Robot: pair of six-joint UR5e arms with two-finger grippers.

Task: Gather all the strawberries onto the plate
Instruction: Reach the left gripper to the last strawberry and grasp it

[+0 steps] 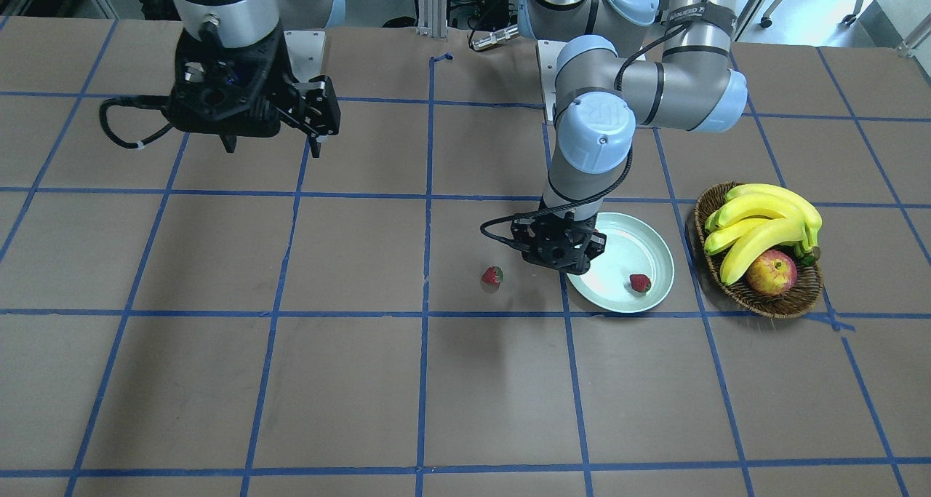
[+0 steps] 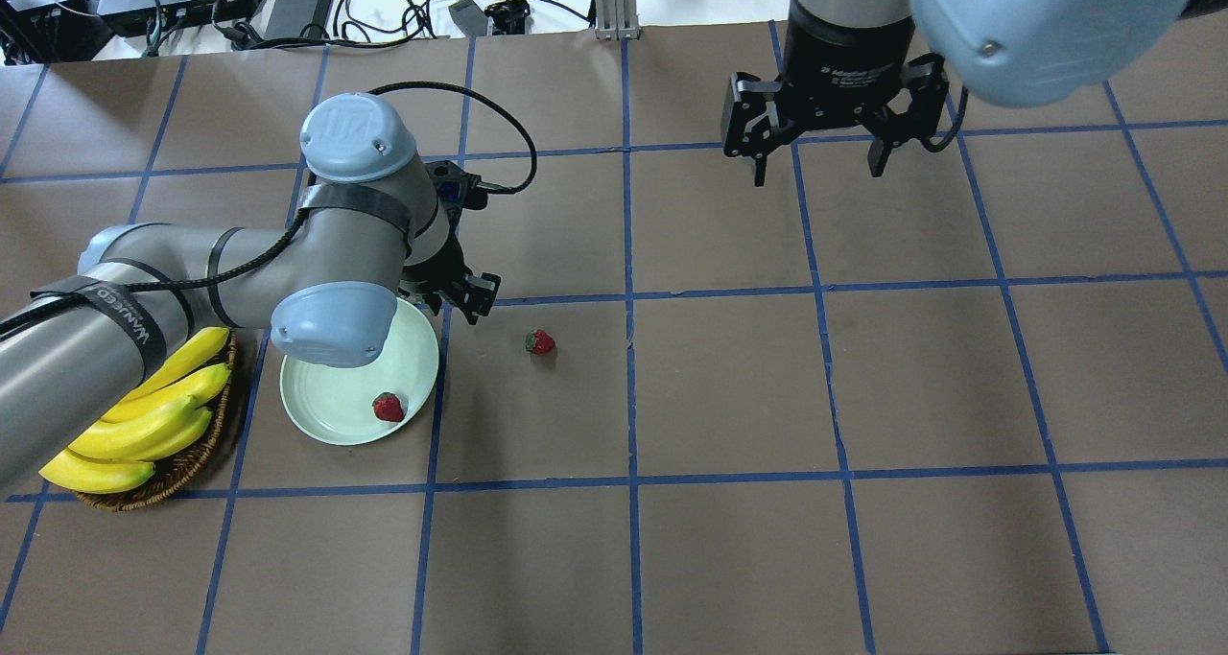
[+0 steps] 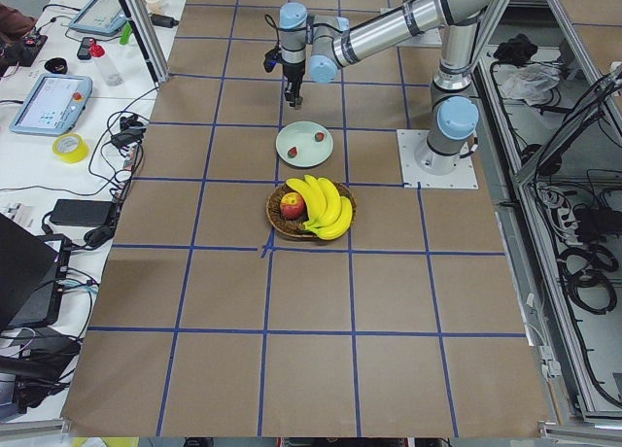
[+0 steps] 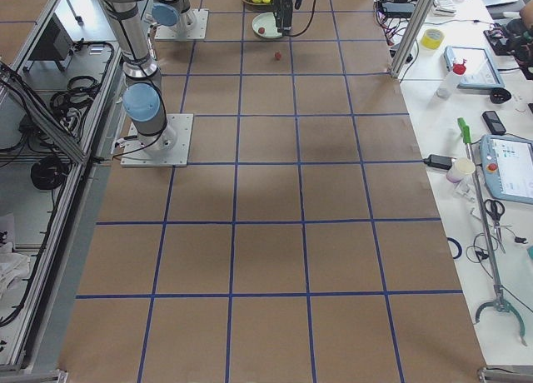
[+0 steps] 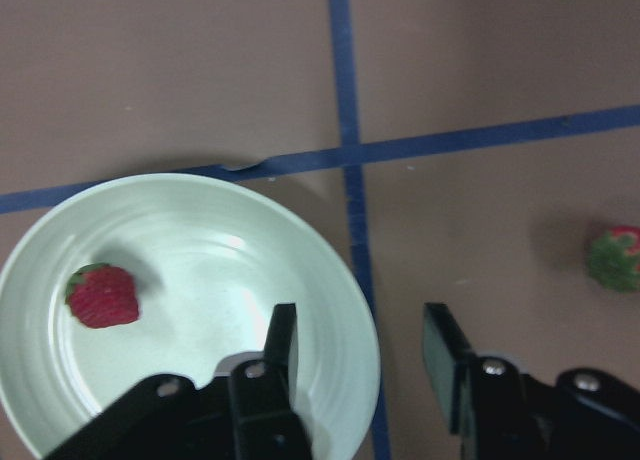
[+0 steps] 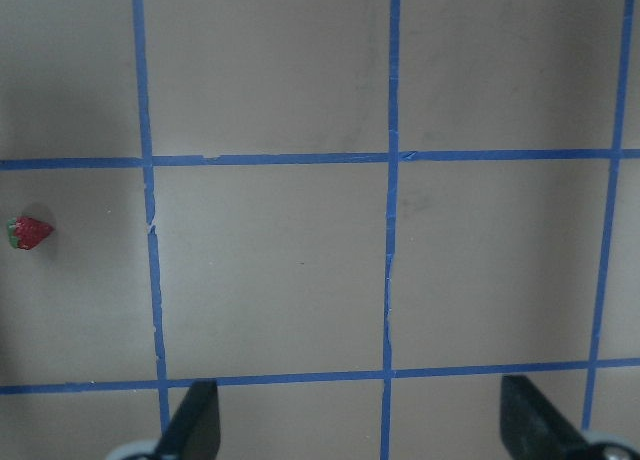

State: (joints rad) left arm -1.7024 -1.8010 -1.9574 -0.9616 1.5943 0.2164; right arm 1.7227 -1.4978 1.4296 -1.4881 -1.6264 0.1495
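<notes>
Lettering "WANEED" on left arm strap [image 2: 123,319]. Empty left gripper [image 5: 360,320], jaws apart, over plate [image 5: 190,210] rim; plated strawberry [image 5: 102,296] one side, table strawberry [image 5: 613,258] other. Distant right gripper [image 2: 817,174] spread, empty.

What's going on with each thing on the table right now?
First strawberry: lying in the plate.
Second strawberry: on the table, outside the plate.
Left gripper: open, empty, above the plate's edge.
Right gripper: open, empty, raised.
Basket: holding bananas and an apple.
</notes>
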